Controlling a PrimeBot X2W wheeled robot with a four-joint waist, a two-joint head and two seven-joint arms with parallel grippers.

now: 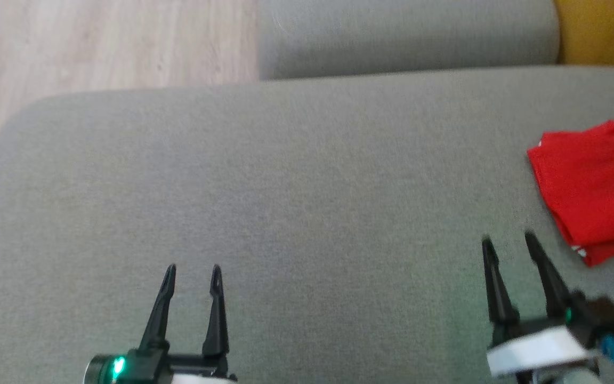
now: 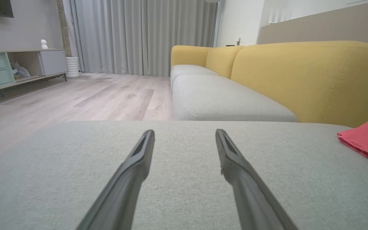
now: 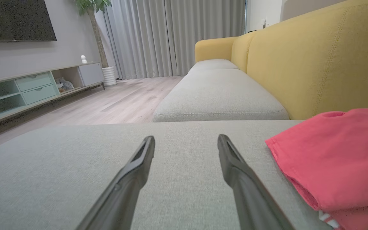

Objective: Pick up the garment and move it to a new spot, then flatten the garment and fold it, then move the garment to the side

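Observation:
The garment is red and lies folded into a compact stack at the right edge of the grey sofa cushion. My right gripper stands open just left of and nearer than it, with nothing between its fingers. In the right wrist view the garment sits to the right of the open gripper. My left gripper is open at the lower left, far from the cloth. From the left wrist, the garment shows at the far right, and that gripper is open over bare cushion.
A second grey cushion lies beyond this one, with the yellow backrest at the right. Wooden floor borders the cushion's far-left edge. A low media cabinet and curtains stand across the room.

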